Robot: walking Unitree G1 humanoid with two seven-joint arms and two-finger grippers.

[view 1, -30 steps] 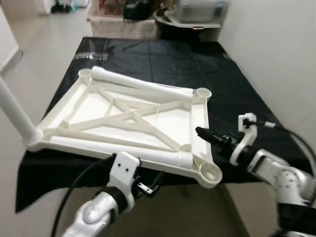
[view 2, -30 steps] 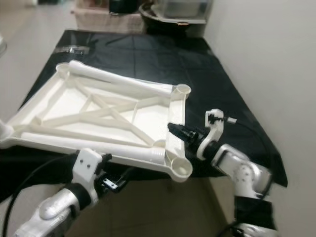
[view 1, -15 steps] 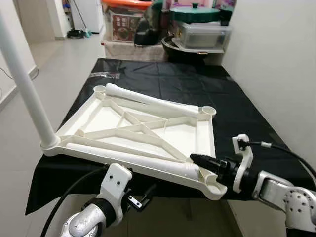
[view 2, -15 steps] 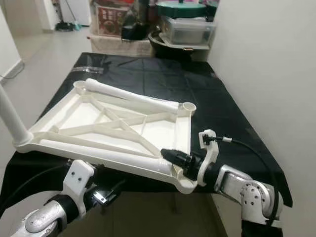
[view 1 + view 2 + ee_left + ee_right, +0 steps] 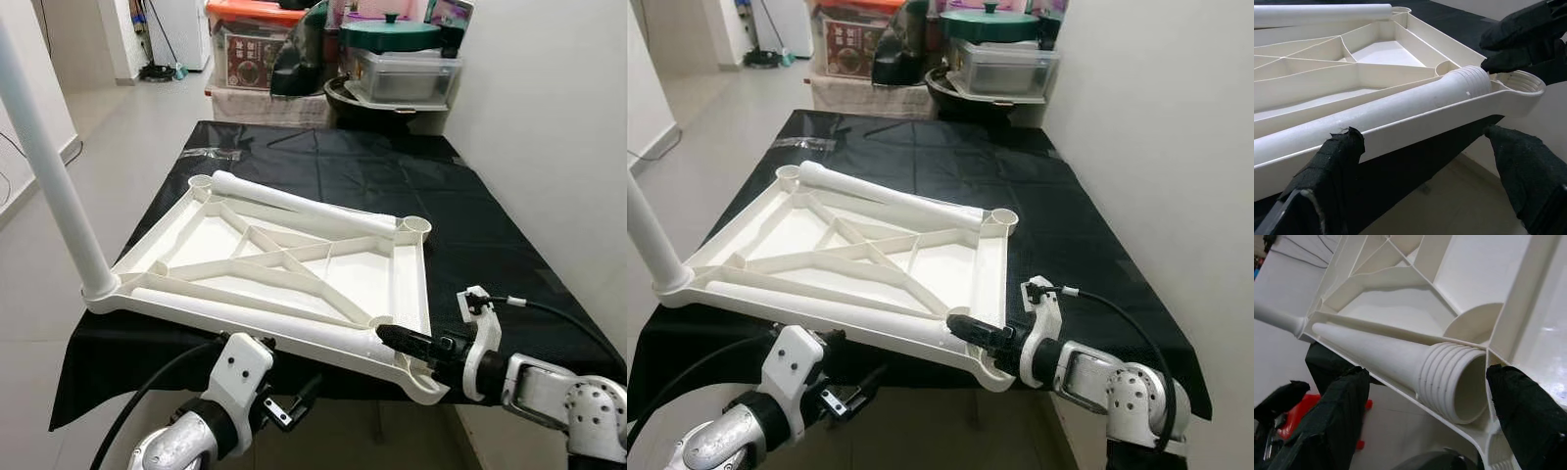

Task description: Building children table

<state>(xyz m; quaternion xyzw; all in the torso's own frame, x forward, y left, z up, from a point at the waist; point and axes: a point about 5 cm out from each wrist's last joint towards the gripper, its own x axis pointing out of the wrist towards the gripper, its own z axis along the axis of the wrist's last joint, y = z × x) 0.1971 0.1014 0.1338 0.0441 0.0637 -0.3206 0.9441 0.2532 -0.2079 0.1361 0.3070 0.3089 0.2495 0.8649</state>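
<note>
Both end effectors, left (image 5: 1425, 161) and right (image 5: 1425, 416), gape empty (tabletop (image 5: 206, 230) cradles a loose leg (image 5: 255, 318)).

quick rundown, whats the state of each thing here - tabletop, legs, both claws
tabletop: upside down on the black cloth, ribs up, near corner overhanging the edge
leg in the near-left corner socket: fitted, standing upright
loose leg along the near edge: lying flat inside the frame, threaded end toward the right claw
loose leg along the far edge: lying flat, not fitted
right claw: open, at the threaded end
left claw: open, below the near edge
</note>
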